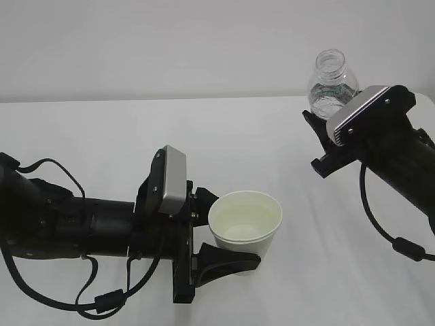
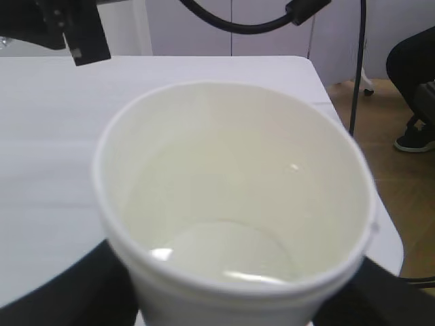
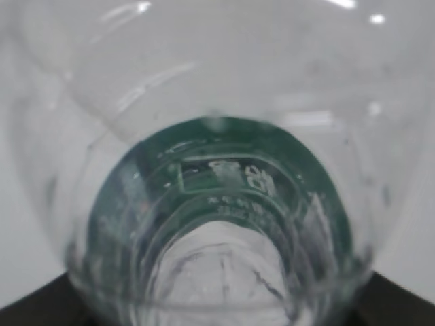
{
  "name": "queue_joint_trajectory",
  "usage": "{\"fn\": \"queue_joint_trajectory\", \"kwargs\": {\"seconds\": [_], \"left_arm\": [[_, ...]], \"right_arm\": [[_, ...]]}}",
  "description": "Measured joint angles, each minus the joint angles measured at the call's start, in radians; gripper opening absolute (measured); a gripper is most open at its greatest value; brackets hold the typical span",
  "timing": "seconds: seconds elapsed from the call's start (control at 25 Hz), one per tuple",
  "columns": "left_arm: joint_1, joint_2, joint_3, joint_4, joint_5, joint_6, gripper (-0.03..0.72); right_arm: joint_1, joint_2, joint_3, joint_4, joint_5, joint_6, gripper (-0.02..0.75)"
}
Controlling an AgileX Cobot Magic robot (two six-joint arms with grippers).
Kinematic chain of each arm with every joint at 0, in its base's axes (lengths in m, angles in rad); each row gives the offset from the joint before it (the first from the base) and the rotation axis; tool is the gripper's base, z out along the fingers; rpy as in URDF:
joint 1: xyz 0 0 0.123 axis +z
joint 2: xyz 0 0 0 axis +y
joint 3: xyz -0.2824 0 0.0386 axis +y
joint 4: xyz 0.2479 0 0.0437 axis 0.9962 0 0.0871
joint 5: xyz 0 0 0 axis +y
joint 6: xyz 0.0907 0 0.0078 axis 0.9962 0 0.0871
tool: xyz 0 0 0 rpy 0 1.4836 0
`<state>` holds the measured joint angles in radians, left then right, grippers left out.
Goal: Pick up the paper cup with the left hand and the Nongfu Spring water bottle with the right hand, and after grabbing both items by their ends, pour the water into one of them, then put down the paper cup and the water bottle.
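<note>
1. Paper cup [image 1: 245, 227] upright between the jaws of the left gripper [image 1: 221, 234], gripped low on its wall, jaws part open around it.
2. Clear water [image 2: 224, 255] pooled in the cup's cream bottom.
3. Water bottle [image 1: 331, 85] upright between the jaws of the right gripper [image 1: 319, 125], clamped at its lower body, neck open above the jaws.
4. Dark green label band [image 3: 231, 176] seen through the bottle wall close in front of the jaws; white print blurred, unreadable.
5. Both held over a white table [image 1: 102, 129].
</note>
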<state>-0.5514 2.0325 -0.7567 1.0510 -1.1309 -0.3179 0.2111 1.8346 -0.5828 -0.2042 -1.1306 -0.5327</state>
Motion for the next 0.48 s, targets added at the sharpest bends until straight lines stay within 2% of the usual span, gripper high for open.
{"fn": "queue_joint_trajectory", "kwargs": {"seconds": [0.48], "left_arm": [[0.0, 0.0, 0.0, 0.0, 0.0, 0.0, 0.481]], "right_arm": [[0.0, 0.0, 0.0, 0.117, 0.0, 0.159, 0.428]]}}
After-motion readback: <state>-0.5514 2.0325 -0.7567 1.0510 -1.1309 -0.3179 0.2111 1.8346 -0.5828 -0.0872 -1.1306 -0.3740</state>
